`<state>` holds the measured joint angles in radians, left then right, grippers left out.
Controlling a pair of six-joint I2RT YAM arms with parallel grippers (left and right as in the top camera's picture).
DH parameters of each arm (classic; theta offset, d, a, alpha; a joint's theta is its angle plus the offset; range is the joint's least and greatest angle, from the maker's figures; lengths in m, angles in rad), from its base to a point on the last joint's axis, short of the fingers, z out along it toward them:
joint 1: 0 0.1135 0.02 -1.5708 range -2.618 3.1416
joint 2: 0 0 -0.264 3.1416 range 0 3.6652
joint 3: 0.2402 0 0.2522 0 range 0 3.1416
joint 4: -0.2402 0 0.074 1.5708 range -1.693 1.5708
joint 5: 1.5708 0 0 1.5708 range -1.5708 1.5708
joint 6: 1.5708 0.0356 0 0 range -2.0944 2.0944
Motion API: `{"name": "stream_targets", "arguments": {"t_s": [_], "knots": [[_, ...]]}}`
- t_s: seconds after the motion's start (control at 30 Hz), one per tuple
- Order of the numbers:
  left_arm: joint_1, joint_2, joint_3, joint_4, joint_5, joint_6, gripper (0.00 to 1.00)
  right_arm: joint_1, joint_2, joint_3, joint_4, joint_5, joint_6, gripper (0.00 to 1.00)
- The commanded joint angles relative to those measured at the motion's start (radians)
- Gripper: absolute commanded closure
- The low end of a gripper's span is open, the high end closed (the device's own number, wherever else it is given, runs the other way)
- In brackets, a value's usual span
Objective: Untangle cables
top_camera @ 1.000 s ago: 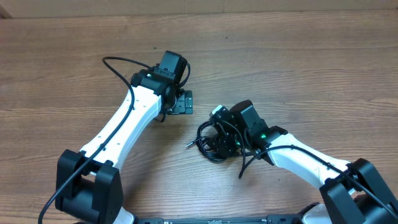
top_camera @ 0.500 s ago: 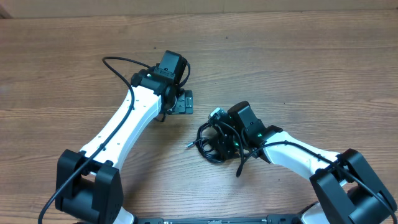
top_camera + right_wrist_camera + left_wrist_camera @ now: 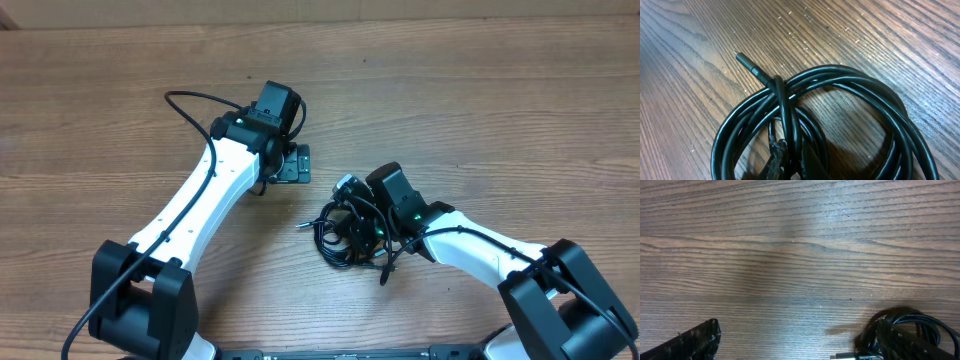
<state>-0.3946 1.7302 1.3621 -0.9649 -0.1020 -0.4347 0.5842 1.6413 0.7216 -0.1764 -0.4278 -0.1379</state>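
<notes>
We look down on a brown wood-grain table (image 3: 480, 90) with two white robot arms reaching in from its near edge. A bundle of thin black cables (image 3: 840, 77), wound into a loose coil of several loops, lies on the table slightly right of the middle and closer to the near edge than the far one. One slim black plug with a metal tip (image 3: 752, 67) sticks out of the coil toward the table's left edge, lying flat on the wood. The right arm (image 3: 470, 250) ends over the coil's right side. The right jaws are closed tight, and in the right wrist view their tips pinch a strand that crosses over the loops at the coil's near side. The left arm (image 3: 205, 195) reaches toward the middle of the table. The left jaws stand wide open with nothing between them, apart from the coil, on its left and far side. In the left wrist view, one black ribbed finger (image 3: 695, 340) shows low on the left above bare wood, and the coil sits at the lower right.
</notes>
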Motion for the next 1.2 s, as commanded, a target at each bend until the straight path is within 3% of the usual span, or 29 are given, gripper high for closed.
{"name": "stream_targets", "arguments": {"t_s": [0.0,0.3,0.53,0.83,1.17], "knots": [[0.006,0.003,0.014,-0.003,-0.01,0.02,0.0,0.005,0.009,0.019,0.0,-0.021,0.0,0.96],[0.006,0.003,0.014,-0.002,-0.008,0.027,0.0,0.002,-0.021,0.058,-0.006,-0.019,0.073,0.96],[0.006,0.003,0.014,0.025,0.13,0.231,0.0,0.004,-0.102,0.118,-0.011,-0.037,0.089,0.96],[0.006,0.003,0.014,0.023,0.134,0.234,0.0,0.004,-0.193,0.133,-0.003,0.002,0.089,0.96],[0.006,0.003,0.014,0.018,0.239,0.233,0.0,0.004,-0.201,0.133,0.019,0.017,0.089,0.96]]}}
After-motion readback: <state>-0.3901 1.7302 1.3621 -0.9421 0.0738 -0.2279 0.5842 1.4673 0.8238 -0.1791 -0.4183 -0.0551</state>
